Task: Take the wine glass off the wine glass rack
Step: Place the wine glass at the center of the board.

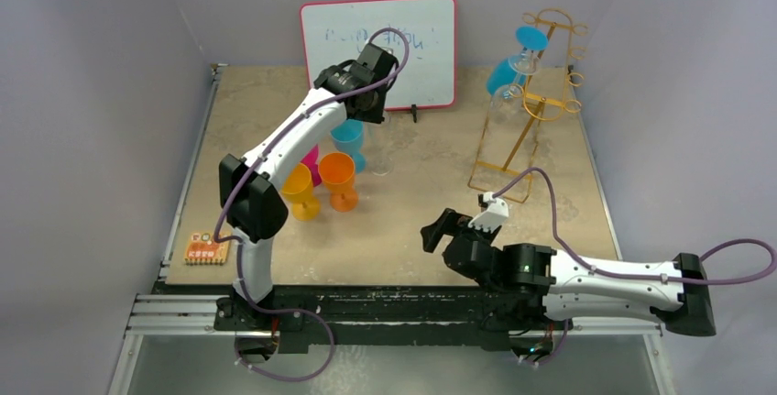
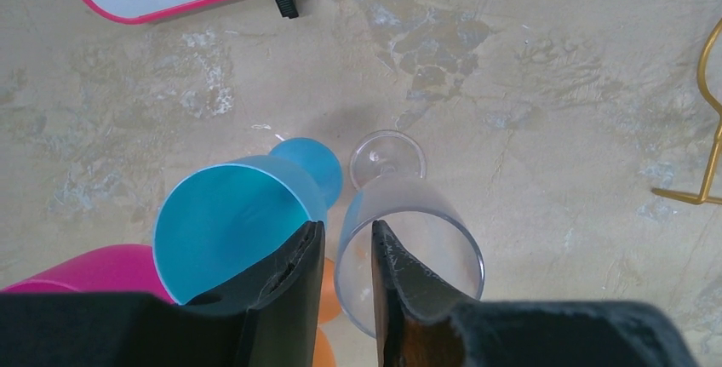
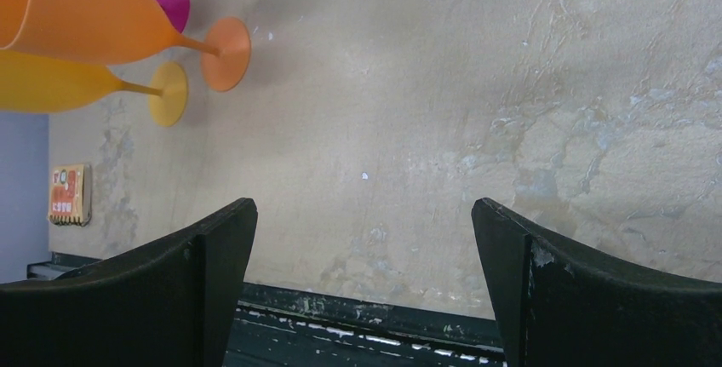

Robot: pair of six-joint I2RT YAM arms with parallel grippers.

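A clear wine glass (image 2: 426, 222) stands upright on the table beside a blue glass (image 2: 230, 231); it is faint in the top view (image 1: 381, 152). My left gripper (image 2: 347, 226) hangs over its rim, one finger outside and one inside the bowl, with a narrow gap and neither pad touching the wall. In the top view the left gripper (image 1: 376, 115) is in front of the whiteboard. The gold wire rack (image 1: 527, 129) stands at the back right and holds a blue glass (image 1: 508, 70) and a clear one (image 1: 509, 94). My right gripper (image 1: 438, 228) is wide open and empty (image 3: 364, 205), low near the front edge.
Orange (image 1: 337, 178), yellow (image 1: 300, 189) and pink (image 1: 312, 162) glasses stand close on the left of the clear glass. A red-framed whiteboard (image 1: 377, 51) stands at the back. A small orange card (image 1: 206, 248) lies front left. The rack's wire base shows at the left wrist view's right edge (image 2: 711, 129).
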